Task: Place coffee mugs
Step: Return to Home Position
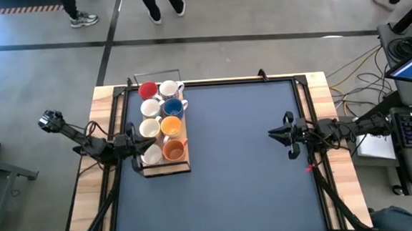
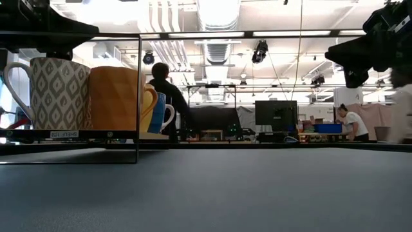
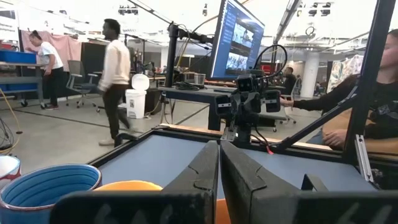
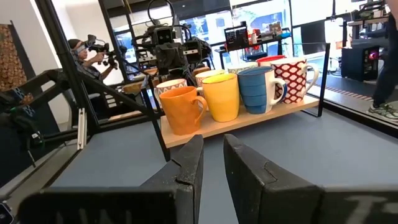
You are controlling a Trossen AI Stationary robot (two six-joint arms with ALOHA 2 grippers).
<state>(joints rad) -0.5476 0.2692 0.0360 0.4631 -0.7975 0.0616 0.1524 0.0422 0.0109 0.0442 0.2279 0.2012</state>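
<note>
The coffee mugs [image 1: 171, 125] are standing in two rows on a wire-framed shelf [image 1: 168, 169] on the left part of the bench [image 1: 239, 192]. A grey patterned mug [image 2: 58, 93] and an orange mug [image 1: 174, 150] are sitting at the shelf's end closest to the left gripper [image 1: 135, 145]. That gripper is hanging just beside the patterned mug, its fingers lying together. The right gripper [image 1: 279, 133] is hovering near the bench's right edge, well apart from the shelf, its fingers sitting narrowly apart on nothing. Between the two grippers the dark bench top is lying open. People [image 1: 163, 3] are walking on the floor past the far edge.
</note>
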